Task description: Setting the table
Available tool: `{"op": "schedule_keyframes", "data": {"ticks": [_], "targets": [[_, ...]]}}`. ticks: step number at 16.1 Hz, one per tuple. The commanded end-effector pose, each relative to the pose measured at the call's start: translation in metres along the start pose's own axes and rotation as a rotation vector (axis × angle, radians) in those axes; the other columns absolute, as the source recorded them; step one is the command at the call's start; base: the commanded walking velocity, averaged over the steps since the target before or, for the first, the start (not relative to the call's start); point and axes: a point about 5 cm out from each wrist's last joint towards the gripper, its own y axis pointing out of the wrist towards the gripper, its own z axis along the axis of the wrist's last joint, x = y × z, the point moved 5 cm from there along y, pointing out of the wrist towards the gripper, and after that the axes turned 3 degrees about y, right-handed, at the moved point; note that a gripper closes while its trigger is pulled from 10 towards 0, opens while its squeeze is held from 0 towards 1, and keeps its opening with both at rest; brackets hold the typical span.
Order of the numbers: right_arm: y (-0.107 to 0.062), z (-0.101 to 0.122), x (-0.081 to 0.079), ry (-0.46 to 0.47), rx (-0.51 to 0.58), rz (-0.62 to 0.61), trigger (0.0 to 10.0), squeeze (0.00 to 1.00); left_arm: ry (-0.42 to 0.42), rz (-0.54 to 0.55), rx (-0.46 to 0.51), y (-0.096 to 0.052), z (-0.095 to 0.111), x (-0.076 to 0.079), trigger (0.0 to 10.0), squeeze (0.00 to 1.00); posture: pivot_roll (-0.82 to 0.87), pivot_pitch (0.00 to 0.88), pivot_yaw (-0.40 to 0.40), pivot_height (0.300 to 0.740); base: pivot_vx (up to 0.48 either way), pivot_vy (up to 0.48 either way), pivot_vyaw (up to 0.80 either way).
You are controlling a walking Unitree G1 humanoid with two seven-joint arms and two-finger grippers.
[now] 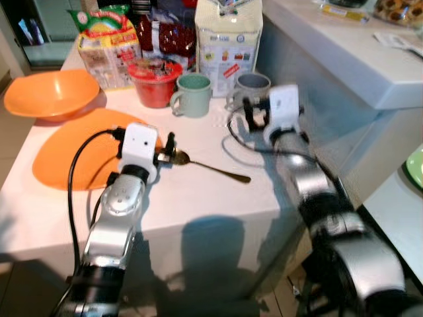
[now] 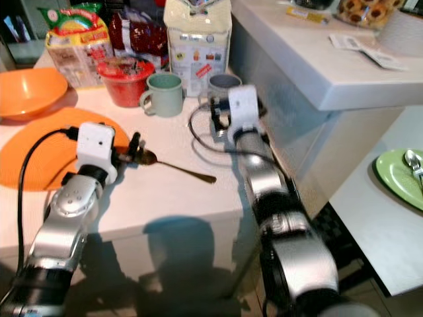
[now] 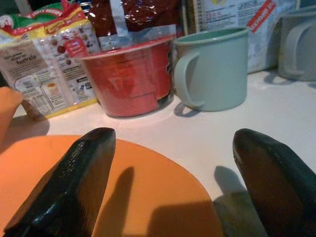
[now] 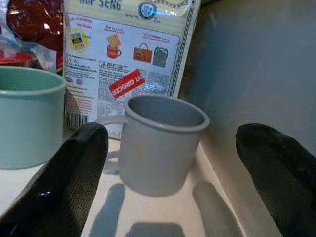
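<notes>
While my right pincer (image 4: 168, 173) gapes wide before the grey enamel mug (image 4: 160, 140) and my left pincer (image 3: 173, 182) hovers open above the flat orange plate (image 1: 63, 155), the brass-coloured spoon (image 1: 211, 166) lies loose on the white bench (image 1: 198, 211), so most setting remains.

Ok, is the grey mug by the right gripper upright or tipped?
Upright: the grey mug stands on its base, rim up, between the open right gripper's fingers.

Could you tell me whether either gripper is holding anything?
Nothing is held: the left gripper is open over the orange plate, the right gripper open before the grey mug.
</notes>
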Motion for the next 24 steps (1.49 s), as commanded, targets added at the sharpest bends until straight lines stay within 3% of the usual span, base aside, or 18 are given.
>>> {"op": "schedule_keyframes", "data": {"ticks": [1, 5, 9, 13, 17, 20, 24], "targets": [[0.005, 0.003, 0.003, 0.0, -0.023, -0.011, 10.0, 0.0, 0.021, -0.015, -0.014, -0.005, -0.001, 0.001, 10.0, 0.0, 0.27, 0.0, -0.057, 0.74, 0.0, 0.0, 0.0], [0.014, 0.001, -0.013, 0.015, -0.106, 0.011, 10.0, 0.0, 0.056, 0.039, -0.061, -0.03, -0.008, -0.019, 10.0, 0.0, 0.38, 0.0, -0.069, 0.74, 0.0, 0.0, 0.0], [0.015, -0.004, -0.032, 0.029, -0.165, 0.043, 10.0, 0.0, 0.084, 0.066, -0.107, -0.05, -0.009, -0.03, 10.0, 0.0, 0.44, 0.007, -0.065, 0.74, 0.0, 0.0, 0.0], [0.015, -0.009, -0.032, 0.041, -0.198, 0.016, 10.0, 0.0, 0.096, 0.064, -0.131, -0.061, -0.008, -0.034, 10.0, 0.0, 0.46, 0.039, -0.048, 0.74, 0.0, 0.0, 0.0], [0.012, -0.019, -0.014, 0.137, -0.251, -0.082, 10.0, 0.0, 0.106, 0.031, -0.155, -0.064, -0.007, -0.032, 10.0, 0.0, 0.45, 0.061, -0.012, 0.74, 0.0, 0.0, 0.0], [0.009, -0.029, -0.005, 0.108, -0.299, -0.109, 10.0, 0.0, 0.109, 0.017, -0.164, -0.065, -0.007, -0.03, 10.0, 0.0, 0.45, 0.059, -0.015, 0.74, 0.0, 0.0, 0.0], [0.009, -0.028, -0.008, 0.069, -0.3, -0.099, 10.0, 0.0, 0.098, 0.015, -0.168, -0.065, -0.006, -0.026, 10.0, 0.0, 0.44, 0.063, -0.025, 0.74, 0.0, 0.0, 0.0]]}}
